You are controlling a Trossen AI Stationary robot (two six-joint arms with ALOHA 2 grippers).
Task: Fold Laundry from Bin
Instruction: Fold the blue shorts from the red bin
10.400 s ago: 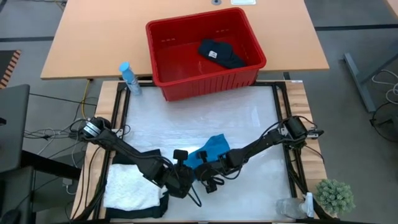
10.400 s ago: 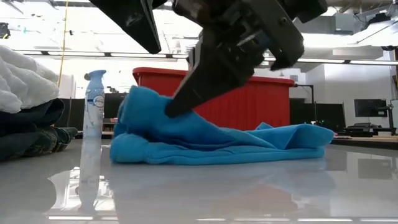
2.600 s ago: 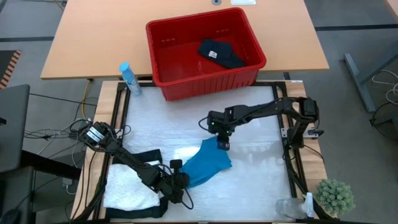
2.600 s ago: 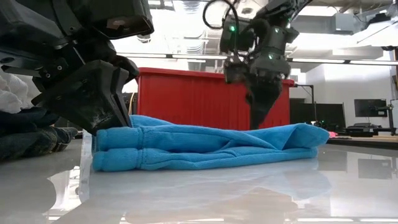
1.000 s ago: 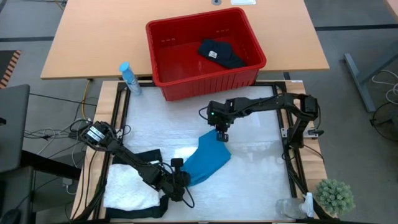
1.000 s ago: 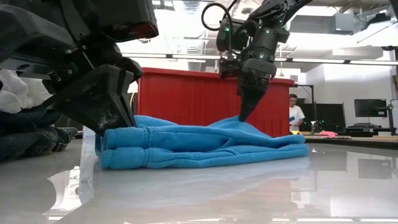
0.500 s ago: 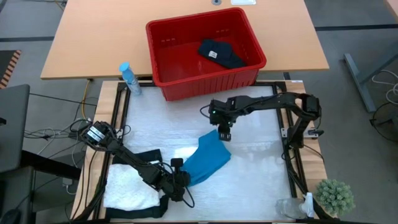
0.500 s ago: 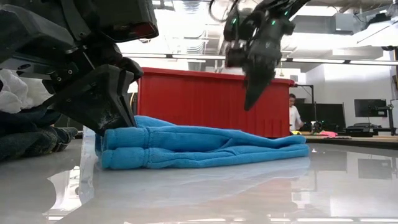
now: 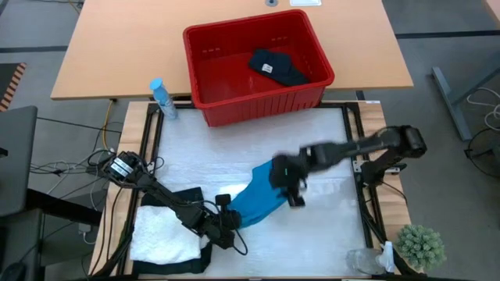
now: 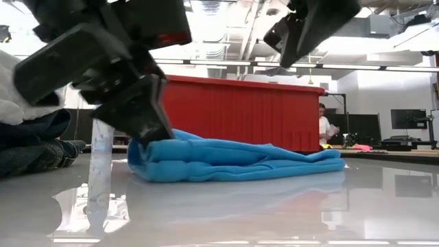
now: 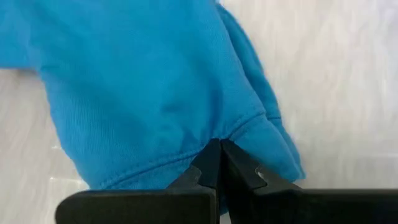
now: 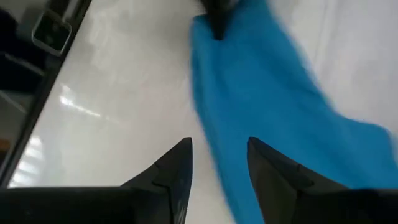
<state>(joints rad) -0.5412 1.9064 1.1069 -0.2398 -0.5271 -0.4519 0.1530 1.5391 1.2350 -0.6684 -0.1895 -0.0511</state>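
While a white crinkled cloth lies on a black garment at the near left corner of the bench, the left pincer sits just to their right, low on the surface. Its fingers are pressed together on the hem of the bright blue garment, pinching that edge; the low view shows the same pincer at the left end of the blue garment. A pale blue spray bottle stands at the far left corner of the bench, beside the bin. The red bin stands at the far edge in the middle, with a dark folded garment inside it toward its right wall. The blue garment stretches flat from the left pincer toward the centre of the bench. Above its far right end hangs the right pincer, blurred, its fingers spread apart and holding nothing. A small green plant stands at the near right corner.
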